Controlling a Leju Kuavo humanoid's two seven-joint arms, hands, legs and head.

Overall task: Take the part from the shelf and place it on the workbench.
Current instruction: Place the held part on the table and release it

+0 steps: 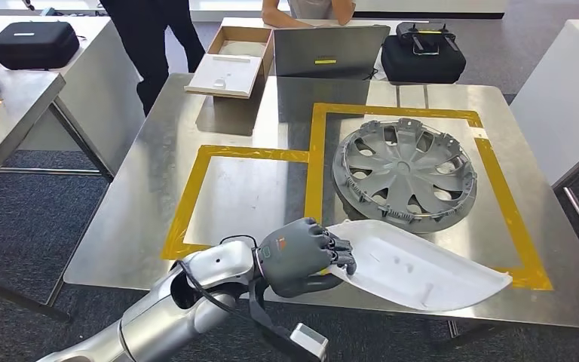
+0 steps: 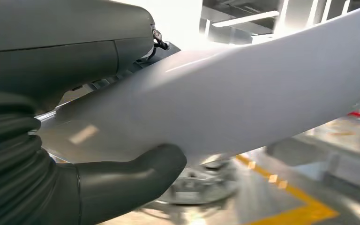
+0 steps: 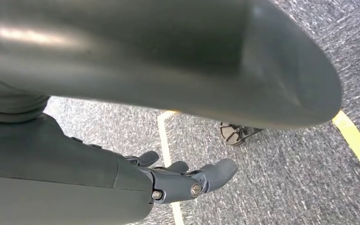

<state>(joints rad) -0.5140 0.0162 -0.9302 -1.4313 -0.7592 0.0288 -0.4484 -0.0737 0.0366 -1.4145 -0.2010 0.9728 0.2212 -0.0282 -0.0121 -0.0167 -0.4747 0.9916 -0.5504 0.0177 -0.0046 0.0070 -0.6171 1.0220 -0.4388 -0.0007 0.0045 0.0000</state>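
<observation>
From the head view, our left hand (image 1: 301, 256) grips the white part (image 1: 415, 264) over the workbench (image 1: 271, 113), beside the hubcap (image 1: 405, 170), likely for setting down. Left wrist: thumb clamps underneath. Right wrist: our right hand (image 3: 187, 180) hangs empty, fingers apart.

It looked like a workshop or robot test lab: a steel workbench (image 1: 271, 136) marked off with yellow tape (image 1: 315, 158), a car wheel cover (image 1: 404, 172), black equipment cases (image 1: 34, 43), a laptop (image 1: 330, 50), and grey carpet (image 1: 22, 226) with floor lines.
</observation>
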